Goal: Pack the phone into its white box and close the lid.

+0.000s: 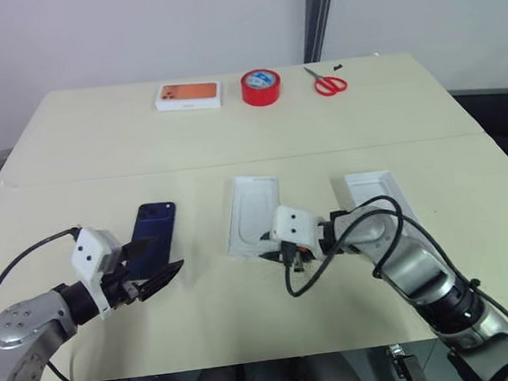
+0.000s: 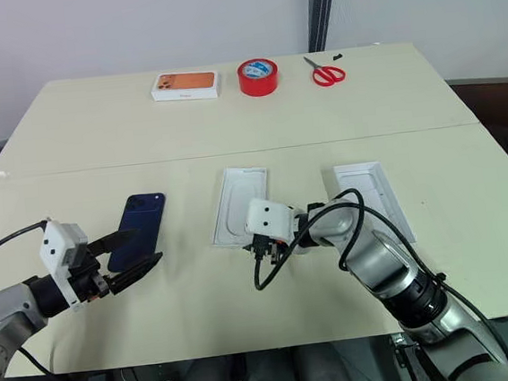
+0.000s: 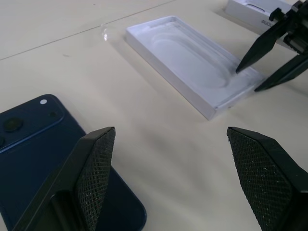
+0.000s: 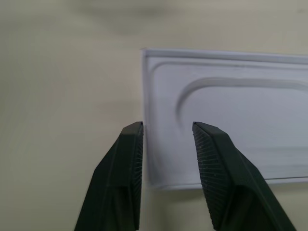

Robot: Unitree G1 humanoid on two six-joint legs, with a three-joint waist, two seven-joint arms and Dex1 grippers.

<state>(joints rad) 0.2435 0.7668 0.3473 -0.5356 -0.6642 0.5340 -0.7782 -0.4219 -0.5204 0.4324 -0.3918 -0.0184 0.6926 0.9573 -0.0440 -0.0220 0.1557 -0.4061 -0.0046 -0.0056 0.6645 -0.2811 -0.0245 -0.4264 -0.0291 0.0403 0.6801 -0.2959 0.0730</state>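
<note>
Right pincer [image 4: 166, 130] slightly parted at white insert [image 4: 231, 120] corner, left pincer [image 3: 168, 139] wide (phone [image 1: 153, 232] beside).

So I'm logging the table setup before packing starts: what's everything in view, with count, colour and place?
Slim glossy smartphone: one, dark navy, lying flat on the table's left part.
Shallow tray with oval recess: one, white, table centre.
Second shallow tray: one, white, right of centre.
Orange-topped flat box: one, white sides, far edge.
Tape roll: one, red, beside that box.
Scissors: one, red-handled, far edge.
Table: one, cream.
Left gripper: black, open, at the smartphone.
Right gripper: black, part-open, at the recessed tray's edge.
</note>
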